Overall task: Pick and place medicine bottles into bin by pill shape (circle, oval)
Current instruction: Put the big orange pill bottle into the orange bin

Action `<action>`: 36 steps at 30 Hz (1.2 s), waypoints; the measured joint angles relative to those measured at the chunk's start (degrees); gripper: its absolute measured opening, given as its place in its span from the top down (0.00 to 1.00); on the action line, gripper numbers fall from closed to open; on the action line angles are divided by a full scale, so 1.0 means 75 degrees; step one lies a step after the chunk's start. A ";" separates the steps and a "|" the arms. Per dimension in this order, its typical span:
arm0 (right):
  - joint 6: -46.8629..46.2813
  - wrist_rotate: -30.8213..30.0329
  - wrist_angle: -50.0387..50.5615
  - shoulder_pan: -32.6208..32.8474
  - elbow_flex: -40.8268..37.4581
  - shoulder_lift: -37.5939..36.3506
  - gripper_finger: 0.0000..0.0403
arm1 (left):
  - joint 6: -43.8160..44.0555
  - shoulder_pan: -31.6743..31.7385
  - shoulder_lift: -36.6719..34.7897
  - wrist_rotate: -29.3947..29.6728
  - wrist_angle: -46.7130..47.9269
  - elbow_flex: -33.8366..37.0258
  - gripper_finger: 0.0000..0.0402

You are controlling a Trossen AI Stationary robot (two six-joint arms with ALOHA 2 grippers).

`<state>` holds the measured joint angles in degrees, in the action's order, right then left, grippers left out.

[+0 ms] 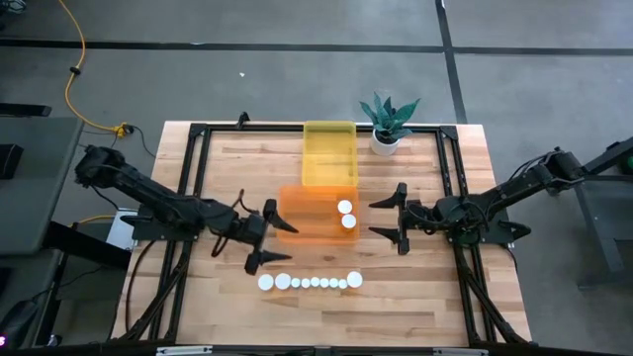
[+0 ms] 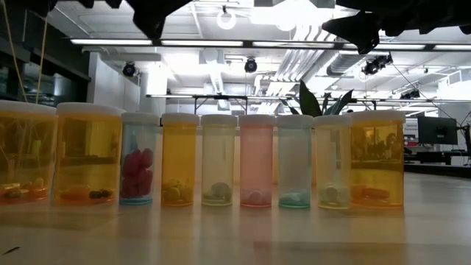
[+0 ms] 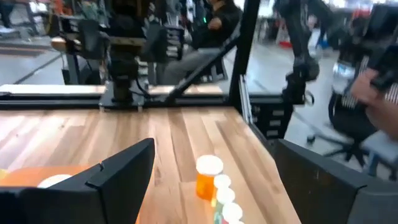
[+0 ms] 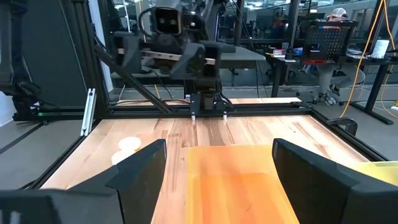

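Several medicine bottles (image 1: 309, 282) with white caps stand in a row on the table near its front edge; the low view shows them side by side (image 2: 218, 159). Two more bottles (image 1: 346, 214) stand in the right end of the orange bin (image 1: 312, 220). The yellow bin (image 1: 328, 153) stands behind it. My left gripper (image 1: 264, 235) is open and empty at the orange bin's left end, above the row's left end; the row lies ahead of it (image 3: 214, 186). My right gripper (image 1: 390, 217) is open and empty just right of the orange bin (image 4: 236, 180).
A plant in a white pot (image 1: 386, 138) stands at the far edge, right of the yellow bin. A black frame (image 1: 198, 158) runs along the table's edges. People sit in the room beyond (image 3: 214, 25). Bare wood (image 1: 425, 287) lies right of the row.
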<state>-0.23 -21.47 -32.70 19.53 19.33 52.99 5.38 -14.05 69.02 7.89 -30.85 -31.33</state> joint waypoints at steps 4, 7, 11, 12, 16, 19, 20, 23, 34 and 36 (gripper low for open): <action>-0.0175 0.0000 0.0094 0.0000 0.0000 0.0000 0.29 | -0.0089 -0.0206 0.0328 0.0014 0.0611 -0.0576 0.20; -0.0174 0.0000 0.0116 0.0000 0.0000 0.0000 0.29 | -0.0182 -0.0434 0.0540 0.0022 0.1129 -0.0960 0.20; -0.0166 0.0000 0.0114 0.0000 0.0000 0.0000 0.29 | -0.0527 -0.0844 0.0818 0.0298 0.1897 -0.1458 0.20; -0.0166 0.0000 0.0117 0.0000 0.0000 0.0000 0.29 | -0.0615 -0.0952 0.0872 0.0410 0.2063 -0.1585 0.20; -0.0172 0.0000 0.0125 0.0000 0.0000 0.0000 0.29 | -0.0811 -0.1312 0.0992 0.0678 0.2653 -0.1973 0.20; -0.0172 0.0000 0.0123 0.0000 0.0000 0.0000 0.29 | -0.0768 -0.1537 0.1001 0.0692 0.2871 -0.2095 0.20; -0.0171 0.0000 0.0124 0.0000 0.0000 0.0000 0.29 | -0.0750 -0.1605 0.1001 0.0692 0.2916 -0.2102 0.20; -0.0172 0.0000 0.0125 0.0000 0.0000 0.0000 0.29 | -0.0562 -0.1780 0.1001 0.0689 0.3156 -0.2102 0.20; -0.0172 -0.0003 0.0125 0.0000 0.0000 0.0000 0.29 | 0.0566 -0.2186 0.1001 0.0609 0.3846 -0.2057 0.20; -0.0172 -0.0003 0.0125 0.0000 0.0000 0.0000 0.29 | 0.0662 -0.2252 0.1010 0.0686 0.3923 -0.2049 0.20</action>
<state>-1.52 -21.50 -31.77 19.53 19.33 52.99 10.34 -30.94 76.60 13.04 -1.43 -46.70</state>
